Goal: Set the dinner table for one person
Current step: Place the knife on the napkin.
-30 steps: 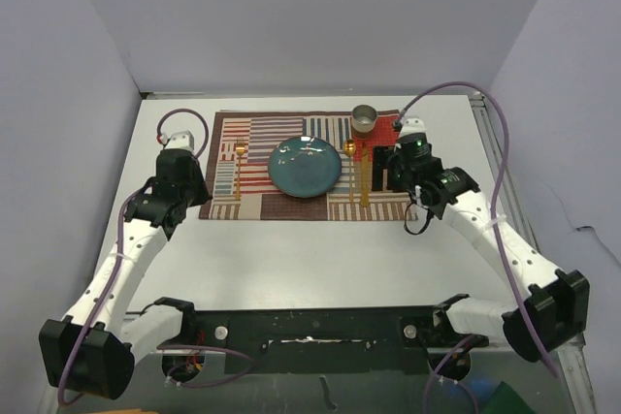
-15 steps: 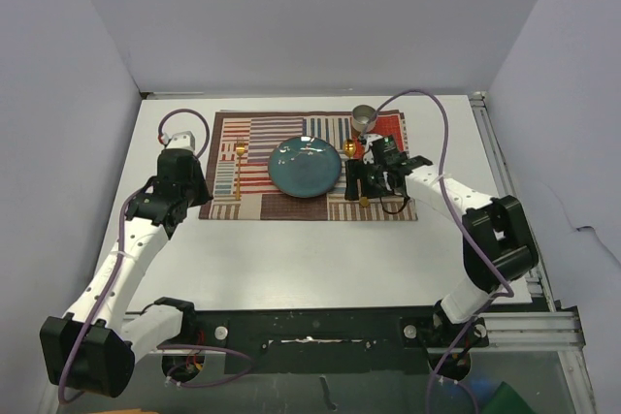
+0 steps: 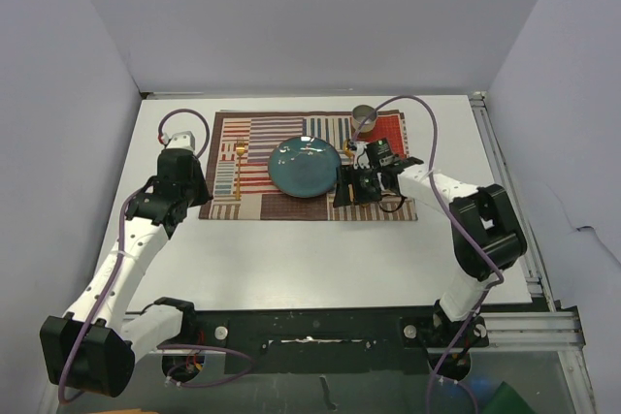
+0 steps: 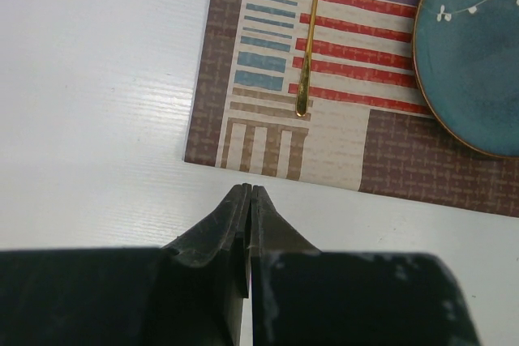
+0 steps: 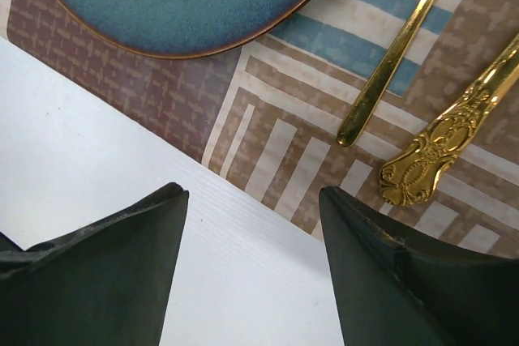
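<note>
The white dinner table carries a striped placemat with a blue plate at its middle. A gold fork lies left of the plate, also in the left wrist view. A gold spoon and an ornate gold handle lie right of the plate. A metal cup stands at the placemat's far right. My left gripper is shut and empty, above the table near the placemat's front left corner. My right gripper is open and empty over the placemat's near edge, just before the two handles.
Aluminium rails run along the table's right edge. Purple cables loop above both wrists. Grey walls close in the back and sides. Bare white tabletop lies left of and in front of the placemat.
My right arm has folded and its gripper has moved left and nearer, from the placemat's right side to over the handles' ends. The left arm has not moved.
</note>
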